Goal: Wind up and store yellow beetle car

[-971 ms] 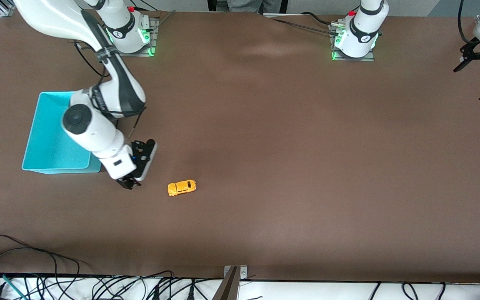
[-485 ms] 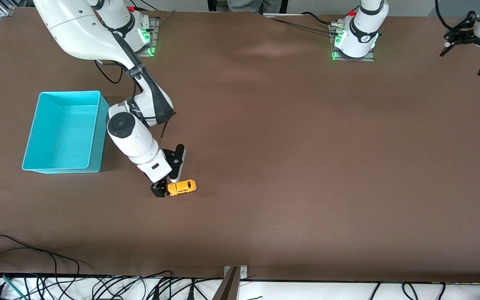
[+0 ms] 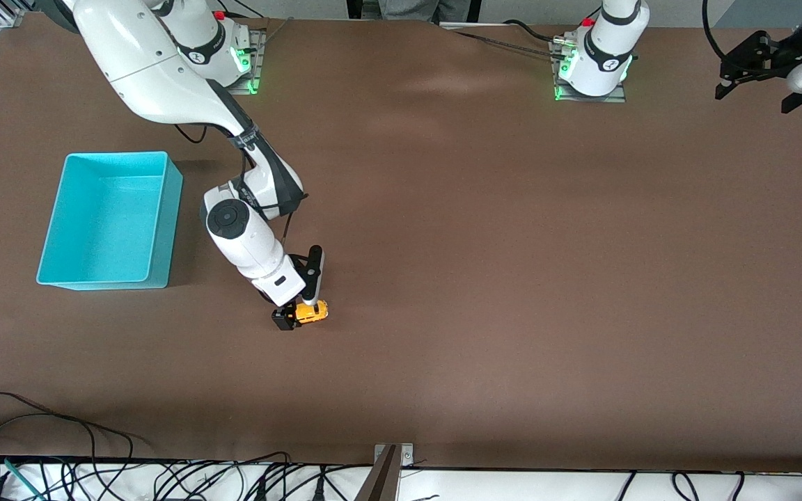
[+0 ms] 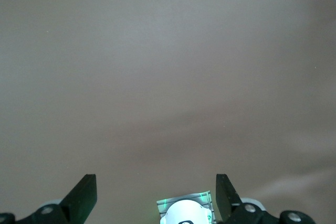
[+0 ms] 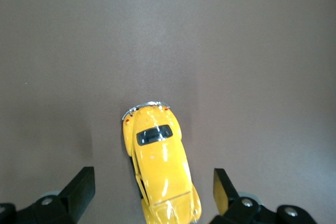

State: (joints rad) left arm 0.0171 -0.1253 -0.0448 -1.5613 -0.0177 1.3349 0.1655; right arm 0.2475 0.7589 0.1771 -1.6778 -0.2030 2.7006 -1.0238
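The yellow beetle car (image 3: 315,312) stands on the brown table, nearer to the front camera than the turquoise bin (image 3: 105,283) and beside it toward the left arm's end. My right gripper (image 3: 296,312) is down over the car, open, with one finger on each side of the car's body. In the right wrist view the car (image 5: 157,156) lies lengthwise between the two black fingertips (image 5: 81,184), which stand apart from its sides. My left gripper (image 3: 752,99) hangs open in the air at the left arm's end of the table, with nothing between its fingers (image 4: 84,195).
The turquoise bin is open-topped and shows nothing inside. Black cables (image 3: 95,473) run along the table's front edge. The two arm bases (image 3: 592,66) stand at the back of the table. The left wrist view shows bare brown table (image 4: 168,77).
My right gripper has swung from beside the bin over to the car and come down around it. The left gripper has risen and turned at its end of the table.
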